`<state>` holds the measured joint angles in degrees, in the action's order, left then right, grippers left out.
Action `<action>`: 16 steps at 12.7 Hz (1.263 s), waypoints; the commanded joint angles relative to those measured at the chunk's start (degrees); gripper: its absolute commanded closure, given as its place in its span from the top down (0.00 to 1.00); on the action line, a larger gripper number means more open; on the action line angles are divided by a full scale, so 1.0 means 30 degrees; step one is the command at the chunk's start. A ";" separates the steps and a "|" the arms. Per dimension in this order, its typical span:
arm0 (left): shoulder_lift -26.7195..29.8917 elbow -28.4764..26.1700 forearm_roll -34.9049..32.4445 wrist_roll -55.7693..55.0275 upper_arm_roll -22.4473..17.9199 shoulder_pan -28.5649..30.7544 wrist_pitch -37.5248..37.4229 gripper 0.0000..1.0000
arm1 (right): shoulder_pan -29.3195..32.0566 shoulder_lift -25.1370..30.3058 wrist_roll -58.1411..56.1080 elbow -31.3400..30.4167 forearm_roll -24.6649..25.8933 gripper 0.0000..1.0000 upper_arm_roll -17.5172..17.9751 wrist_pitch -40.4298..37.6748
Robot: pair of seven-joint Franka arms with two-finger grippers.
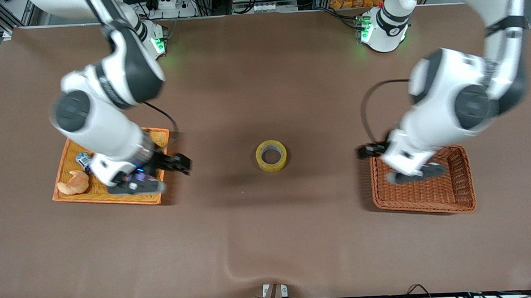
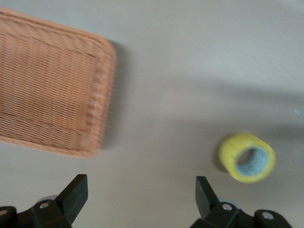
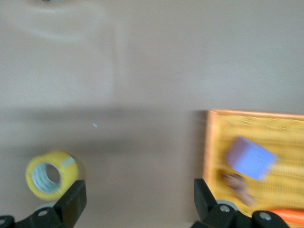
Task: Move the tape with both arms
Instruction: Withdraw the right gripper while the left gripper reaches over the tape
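The tape point(image 1: 271, 155), a yellowish ring with a grey-white core, lies flat on the brown table midway between the two arms. My right gripper point(image 1: 179, 164) is open and empty, up in the air over the edge of the orange tray point(image 1: 81, 197), its fingers pointing almost straight down. My left gripper point(image 1: 367, 150) is open and empty, in the air beside the wicker basket point(image 1: 429, 195). The tape also shows in the left wrist view point(image 2: 247, 157), off to one side of the open left gripper point(image 2: 141, 197). In the right wrist view the tape point(image 3: 50, 175) is beside one finger of the open right gripper point(image 3: 140, 199).
The orange tray at the right arm's end holds a croissant point(image 1: 73, 183), a small can point(image 1: 83, 159) and a purple cube point(image 3: 251, 158). The wicker basket point(image 2: 52, 85) stands at the left arm's end. The table cover has a wrinkle point(image 1: 235, 267) near the front edge.
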<state>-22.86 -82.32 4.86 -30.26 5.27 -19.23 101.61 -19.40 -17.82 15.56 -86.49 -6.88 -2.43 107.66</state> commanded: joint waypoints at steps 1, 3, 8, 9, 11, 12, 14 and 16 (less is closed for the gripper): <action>-0.0462 0.0192 0.0342 -0.1599 -0.0263 -0.2545 0.1569 1.00 | 0.2415 0.3356 -0.1464 -0.2197 -0.0196 1.00 0.0340 -0.2158; -0.1222 -0.0332 0.0342 -0.2595 -0.0292 -0.3807 0.3239 1.00 | 0.3910 0.3624 -0.1611 -0.1206 -0.0050 1.00 0.0311 -0.4090; 0.0467 -0.5886 -0.0678 -0.6608 -0.0293 -0.5218 1.0321 1.00 | 0.6692 0.5822 -0.5035 -0.2429 0.0859 1.00 0.0310 -0.5531; 0.0704 -0.7235 -0.1147 -0.7136 -0.0293 -0.5655 1.2020 1.00 | 0.6873 0.5822 -0.5358 -0.2429 0.0917 1.00 0.0282 -0.6407; 0.0300 -0.8417 -0.2812 -0.7813 -0.0293 -0.6418 1.3441 1.00 | 0.7079 0.5851 -0.5596 -0.2196 0.0976 1.00 0.0252 -0.6826; -0.0138 -0.8508 -0.3489 -0.7815 -0.0264 -0.6682 1.3443 1.00 | 0.7022 0.5996 -0.5567 -0.2137 0.1266 1.00 0.0252 -0.6826; -0.0725 -0.8539 -0.3991 -0.7815 -0.0263 -0.7064 1.3414 1.00 | 0.7021 0.6582 -0.5799 -0.1933 0.2319 1.00 0.0310 -0.6854; -0.1254 -0.8305 -0.5188 -0.7815 -0.0263 -0.7037 1.3443 1.00 | 0.7109 0.6466 -0.6969 -0.1084 0.2616 1.00 0.0252 -0.6797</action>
<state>-25.72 -107.48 -6.93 -52.56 5.07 -40.15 140.93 1.05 0.19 -2.70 -90.73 -0.50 -2.26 87.39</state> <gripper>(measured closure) 0.000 0.000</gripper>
